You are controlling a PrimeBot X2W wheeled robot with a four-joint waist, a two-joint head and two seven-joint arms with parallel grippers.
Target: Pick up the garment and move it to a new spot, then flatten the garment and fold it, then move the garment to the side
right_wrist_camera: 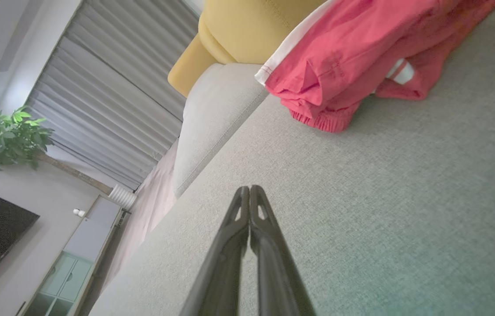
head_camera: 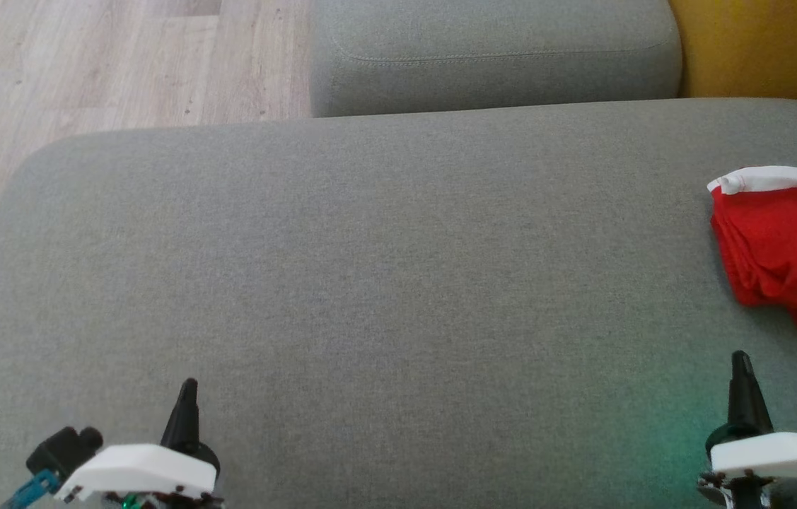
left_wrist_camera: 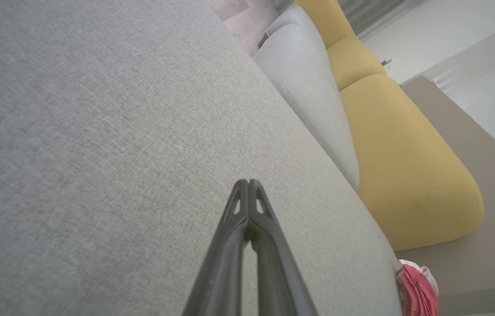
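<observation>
From the head, the big grey cushion point(head_camera: 370, 283) is lying under both arms. The red garment point(head_camera: 783, 240), with its white band, is lying folded on the cushion's right side. The left gripper point(head_camera: 188, 387) is pointing over the cushion's near left part. The right gripper point(head_camera: 741, 360) is pointing over its near right part, near the garment but not touching it. A small grey cushion point(head_camera: 497, 56) is sitting past the big cushion's far edge, with the wood floor point(head_camera: 87, 71) beside it.

From the left wrist, the two dark fingers are pressing together and holding nothing. The garment is peeking out at the big cushion's far corner.

From the right wrist, the fingers are pressing together too, holding nothing. The garment is lying on the big cushion ahead of the tips, apart from them, with a yellow cushion point(right_wrist_camera: 247, 30) behind it.
</observation>
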